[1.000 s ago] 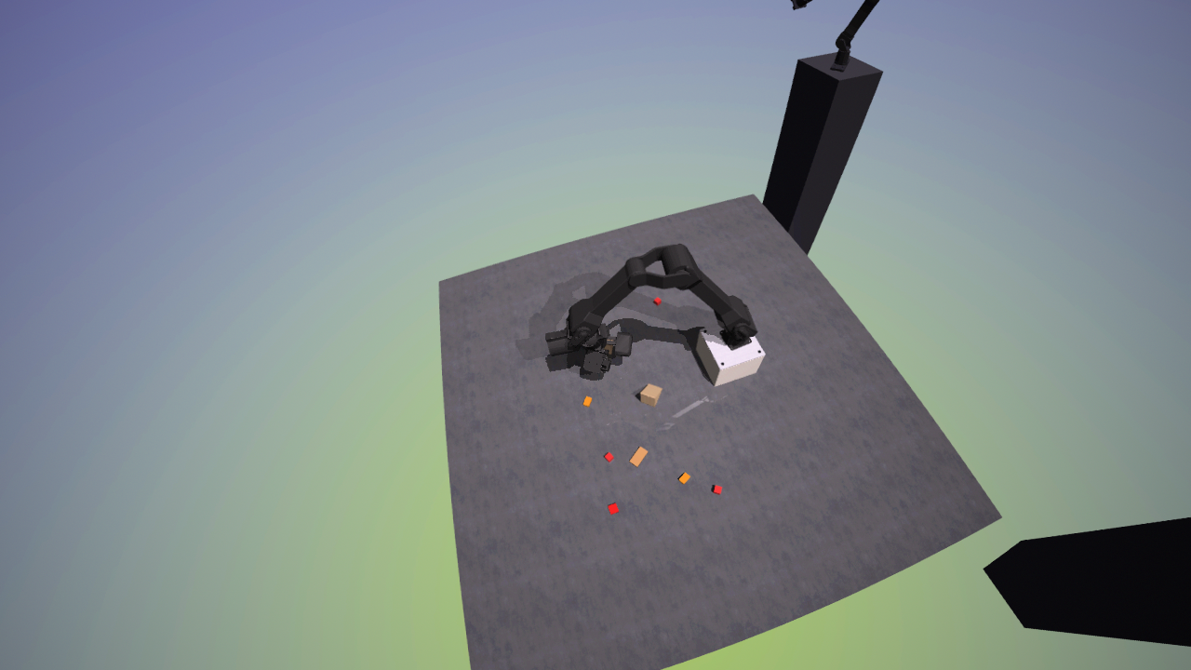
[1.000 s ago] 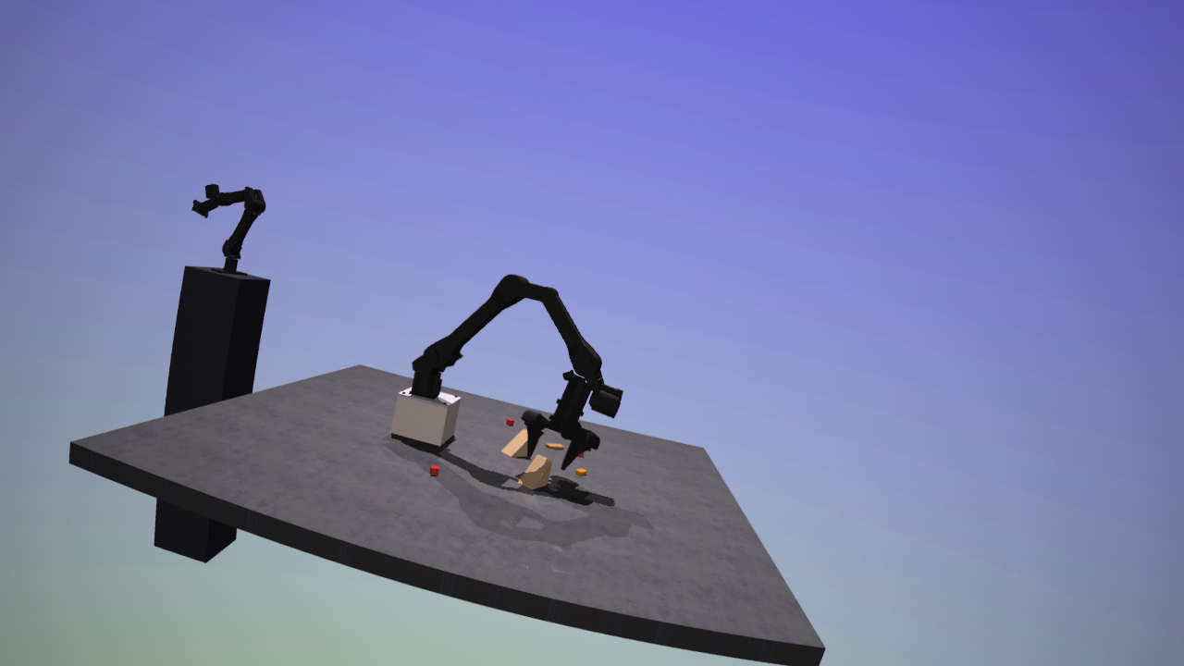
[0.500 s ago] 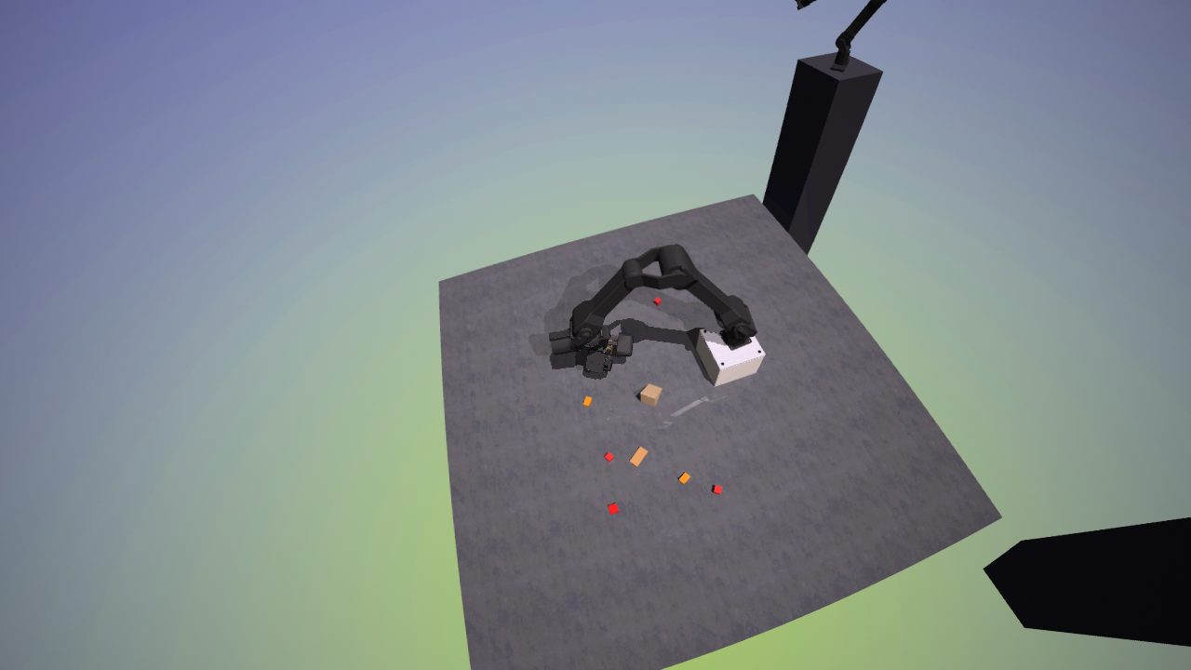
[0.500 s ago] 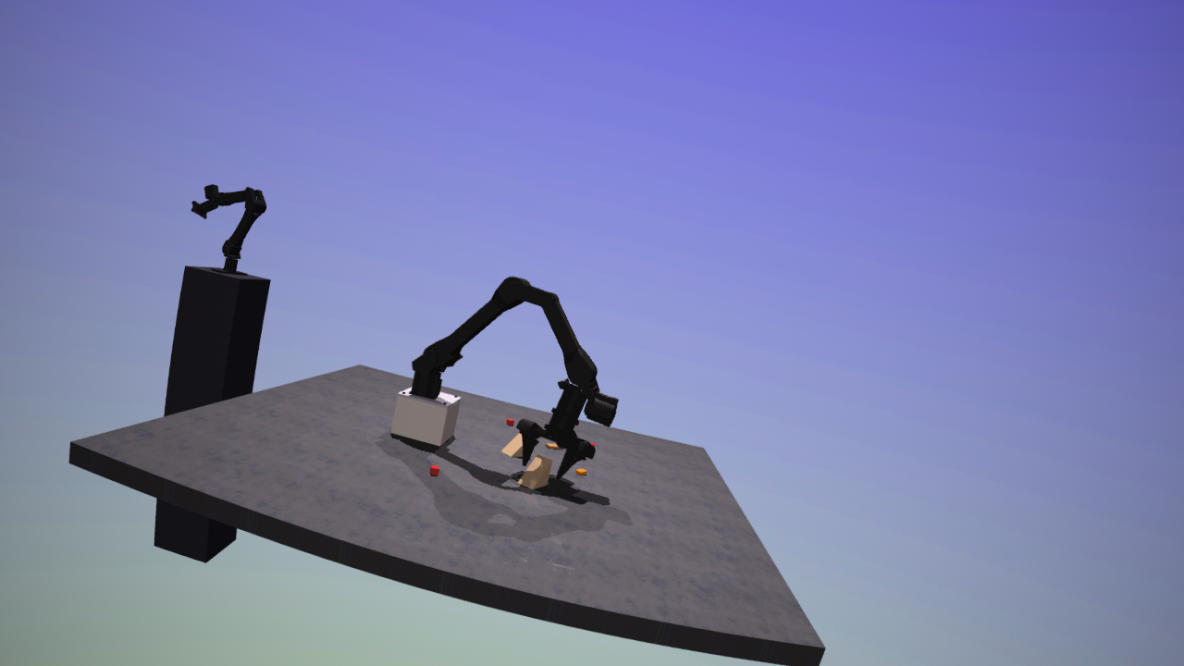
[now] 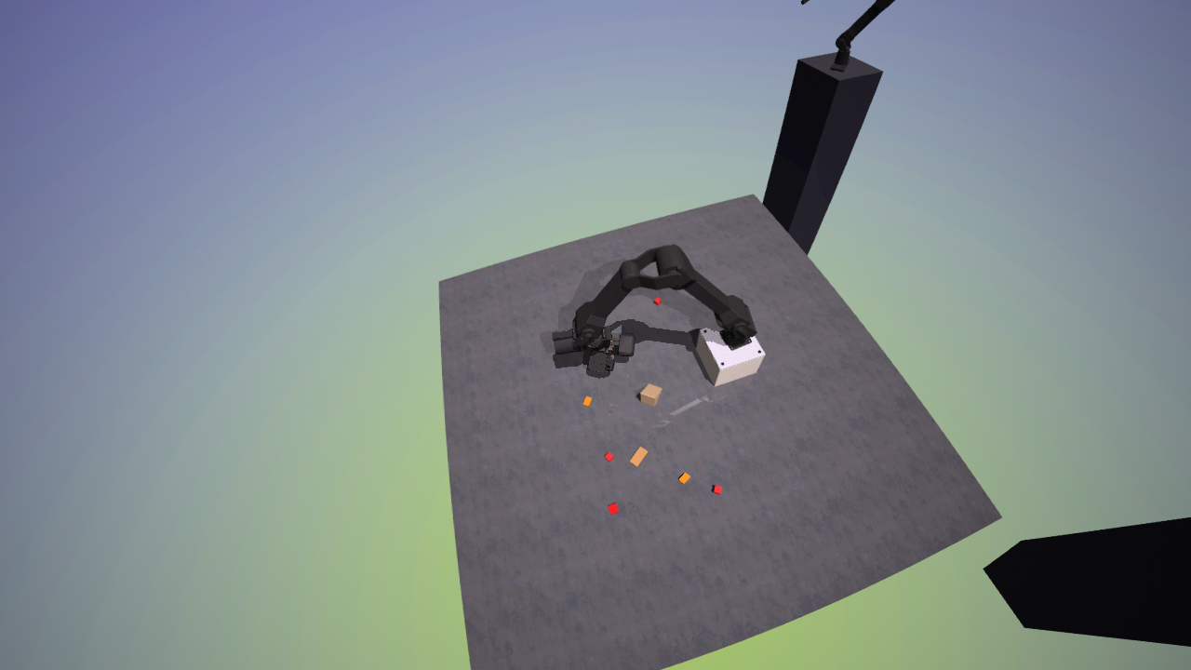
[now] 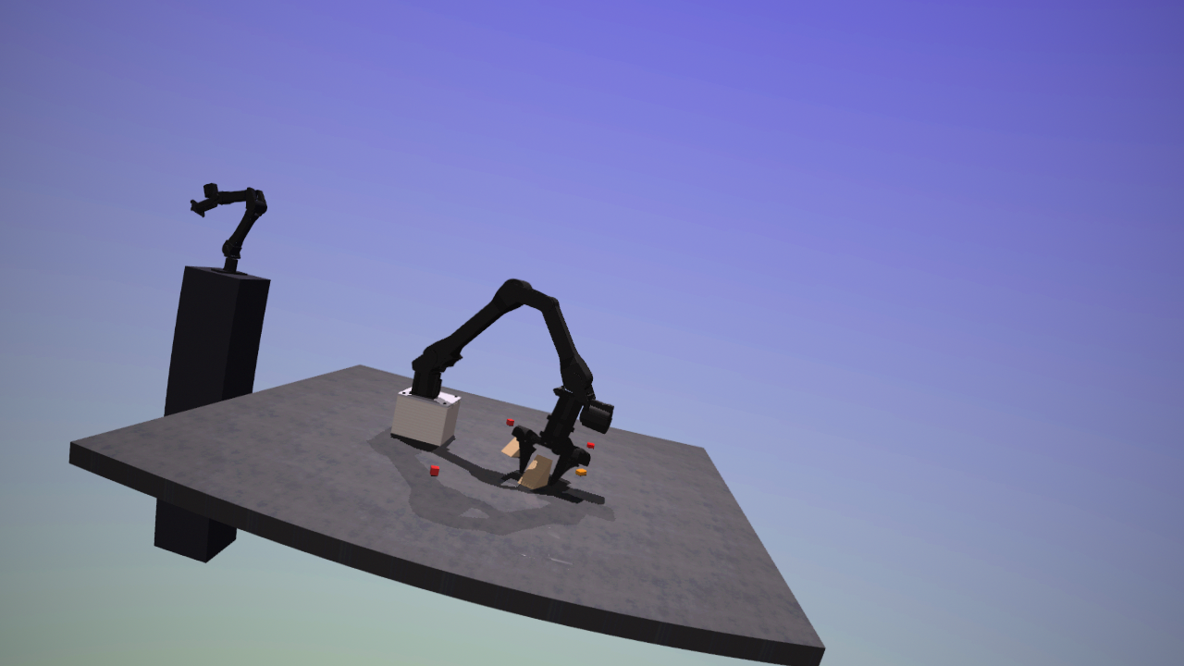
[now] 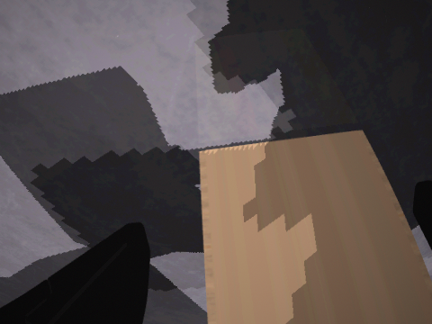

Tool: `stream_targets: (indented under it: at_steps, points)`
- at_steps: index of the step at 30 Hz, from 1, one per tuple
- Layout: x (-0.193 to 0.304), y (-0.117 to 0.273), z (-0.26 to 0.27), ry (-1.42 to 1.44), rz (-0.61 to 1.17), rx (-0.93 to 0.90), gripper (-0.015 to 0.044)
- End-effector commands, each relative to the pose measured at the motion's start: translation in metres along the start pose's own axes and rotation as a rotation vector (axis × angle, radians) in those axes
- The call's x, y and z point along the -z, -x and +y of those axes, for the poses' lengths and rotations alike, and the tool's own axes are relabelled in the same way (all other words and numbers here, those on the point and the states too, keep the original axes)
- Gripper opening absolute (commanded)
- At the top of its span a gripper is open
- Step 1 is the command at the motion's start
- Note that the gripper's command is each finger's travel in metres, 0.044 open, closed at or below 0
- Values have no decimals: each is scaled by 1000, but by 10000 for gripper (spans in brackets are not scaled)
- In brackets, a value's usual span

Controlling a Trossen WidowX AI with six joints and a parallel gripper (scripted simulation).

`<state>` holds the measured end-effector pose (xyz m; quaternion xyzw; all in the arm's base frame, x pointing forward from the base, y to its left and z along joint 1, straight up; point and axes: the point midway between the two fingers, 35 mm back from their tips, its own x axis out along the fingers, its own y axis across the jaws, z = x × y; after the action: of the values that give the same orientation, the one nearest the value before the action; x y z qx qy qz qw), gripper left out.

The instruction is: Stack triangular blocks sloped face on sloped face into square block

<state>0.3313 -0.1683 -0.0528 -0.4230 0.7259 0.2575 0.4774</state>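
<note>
One tan triangular block stands on the table. My gripper is open and low around this block, one finger on each side. In the wrist view gaps show between the block and both fingers. In the top view the hand covers nearly all of this block. The other tan triangular block stands apart on the table, nearer my base, partly behind a finger in the exterior view.
A flat tan-orange piece and small orange pieces lie on the table. Small red cubes are scattered, and another red cube lies beneath the arm's span. My white base is nearby.
</note>
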Motion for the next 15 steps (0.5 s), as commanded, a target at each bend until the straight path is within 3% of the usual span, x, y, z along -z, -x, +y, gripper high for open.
stream_targets:
  at_steps: [1, 6, 13, 15]
  points:
    - [1, -1, 0, 3, 4, 2, 309]
    - [1, -1, 0, 3, 4, 2, 177]
    - [1, -1, 0, 3, 4, 2, 131]
    - [1, -1, 0, 3, 4, 2, 78]
